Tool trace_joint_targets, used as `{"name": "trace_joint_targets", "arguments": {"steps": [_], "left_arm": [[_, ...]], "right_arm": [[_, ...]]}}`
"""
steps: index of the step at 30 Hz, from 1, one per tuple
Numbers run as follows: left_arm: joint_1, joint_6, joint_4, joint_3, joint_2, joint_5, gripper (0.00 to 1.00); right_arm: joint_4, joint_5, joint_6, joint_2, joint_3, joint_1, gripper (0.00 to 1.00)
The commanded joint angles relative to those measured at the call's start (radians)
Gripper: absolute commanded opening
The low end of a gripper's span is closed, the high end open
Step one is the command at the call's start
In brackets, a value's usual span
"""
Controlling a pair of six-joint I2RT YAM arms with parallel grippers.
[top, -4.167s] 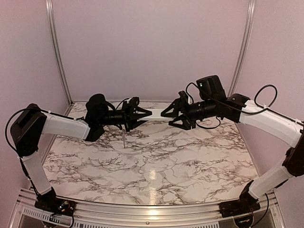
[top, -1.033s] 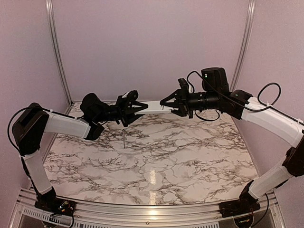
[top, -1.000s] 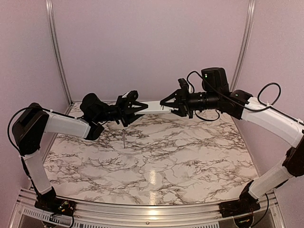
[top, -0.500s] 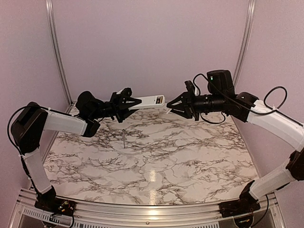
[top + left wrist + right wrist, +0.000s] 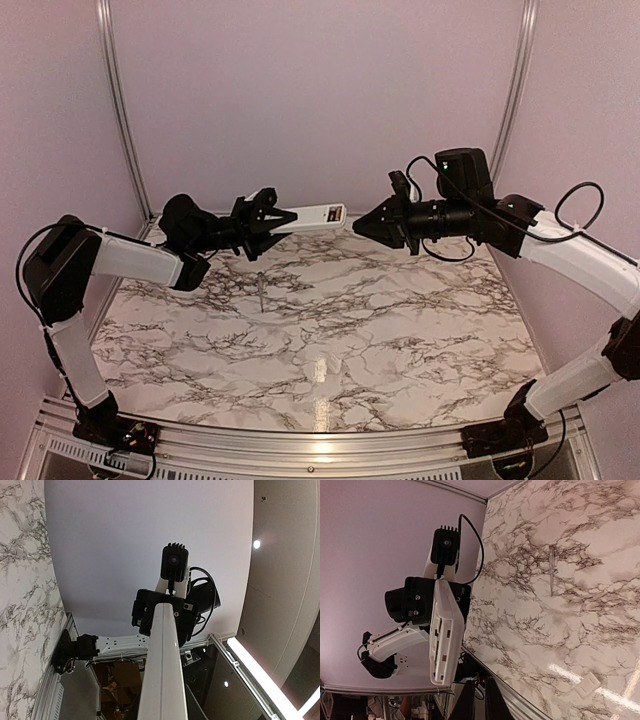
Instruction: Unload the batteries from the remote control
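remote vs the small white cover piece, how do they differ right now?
The remote control is up in the air, clamped by the left gripper; the cover lies loose on the table. The remote control is much longer than the cover. Both are white.

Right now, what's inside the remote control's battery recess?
The remote control, held by the left gripper, shows an uncovered recess with dark and copper-coloured batteries in it.

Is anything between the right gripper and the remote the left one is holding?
Nothing visible. The shut right gripper points at the remote's free end across an open gap. The left gripper clamps the other end.
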Motion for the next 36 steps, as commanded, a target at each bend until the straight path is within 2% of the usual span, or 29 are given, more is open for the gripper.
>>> {"name": "trace_joint_targets", "arguments": {"steps": [1,9,16,20,23,32,36], "left_arm": [[0.023,0.044,0.006,-0.025,-0.043,0.016,0.0],[0.027,0.275,-0.269,-0.094,-0.118,0.031,0.0],[0.027,0.474,-0.521,-0.138,-0.176,0.017,0.0],[0.027,0.657,-0.777,-0.126,-0.205,-0.003,0.0],[0.027,0.764,-0.918,-0.117,-0.214,-0.025,0.0],[0.021,0.843,-0.99,-0.161,-0.211,-0.081,0.0],[0.0,0.885,-1.029,-0.175,-0.2,-0.118,0.0]], "right_arm": [[-0.025,0.014,-0.013,-0.005,-0.003,-0.006,0.08],[-0.058,0.035,-0.05,0.003,-0.017,-0.005,0.12],[-0.083,0.04,-0.075,0.017,-0.012,-0.005,0.26],[-0.092,0.048,-0.085,0.019,-0.012,-0.004,0.37],[-0.107,0.058,-0.096,0.018,-0.013,-0.004,0.39],[-0.132,0.084,-0.108,0.0,-0.041,0.012,0.45],[-0.152,0.097,-0.112,-0.004,-0.046,0.021,0.64]]}}
